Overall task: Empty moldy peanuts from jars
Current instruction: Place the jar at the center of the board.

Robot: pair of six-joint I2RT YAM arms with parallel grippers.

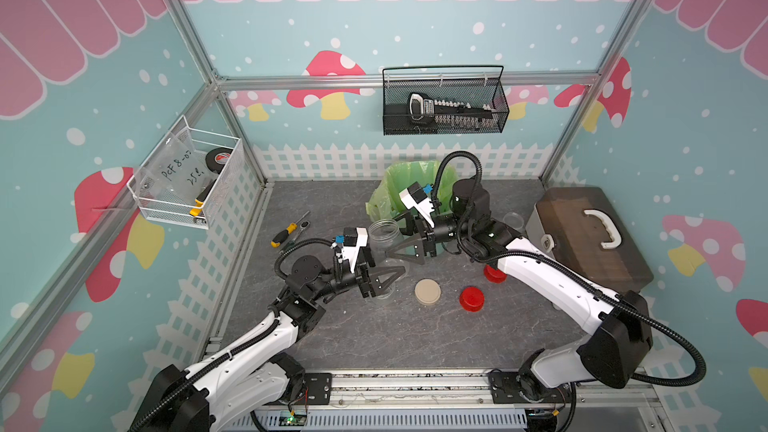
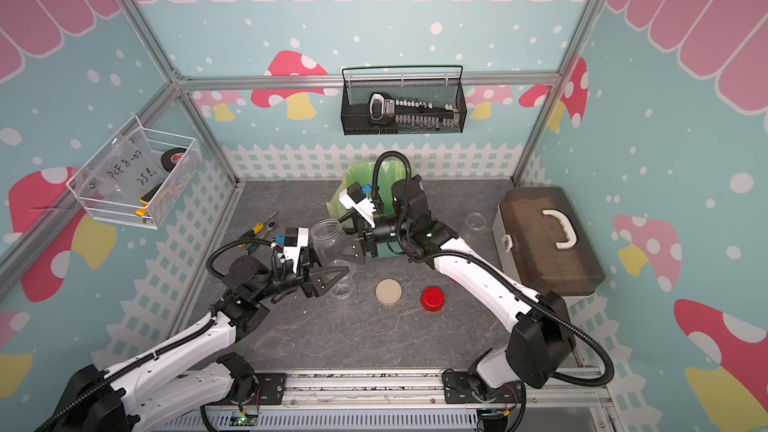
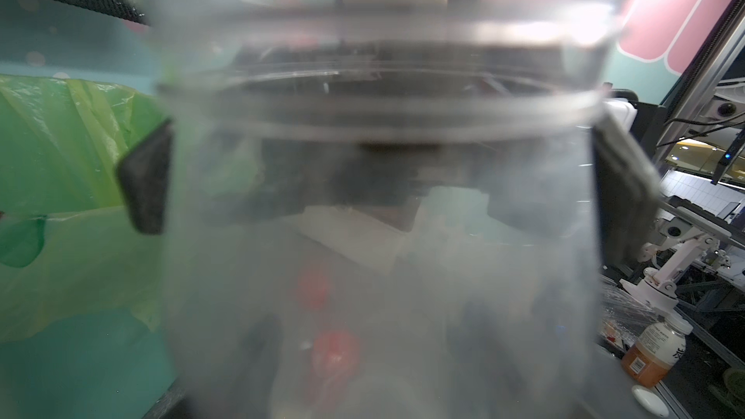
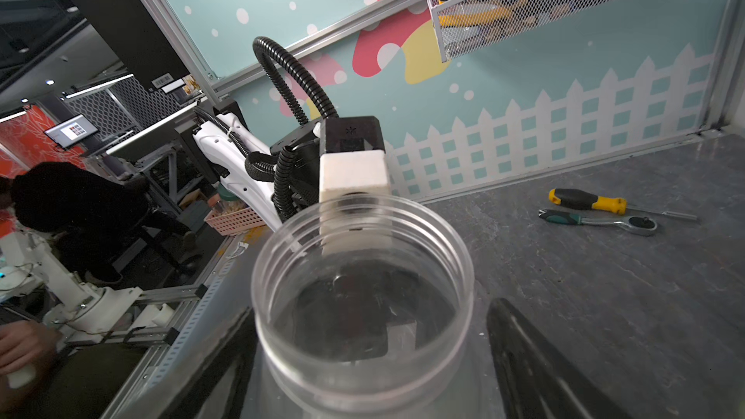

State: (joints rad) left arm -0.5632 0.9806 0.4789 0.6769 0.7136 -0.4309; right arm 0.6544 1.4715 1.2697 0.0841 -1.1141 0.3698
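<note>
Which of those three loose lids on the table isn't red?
The beige lid; the red lid beside it and the half-hidden red lid under the right arm are both red.

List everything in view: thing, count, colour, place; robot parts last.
held jar: one, clear, between both hands
table jar: one, clear, below left hand
far jar: one, clear, beside toolbox
beige lid: one, beige, mid-table
red lids: two, red, right of beige lid; one partly hidden
bin: one, green-bagged, table back
screwdriver: one, yellow-black, table left
ratchet: one, dark-handled, beside screwdriver
toolbox: one, brown, table right
black basket: one, black, back wall
white basket: one, white, left wall
left hand: gripping held jar
right hand: straddling held jar
</note>
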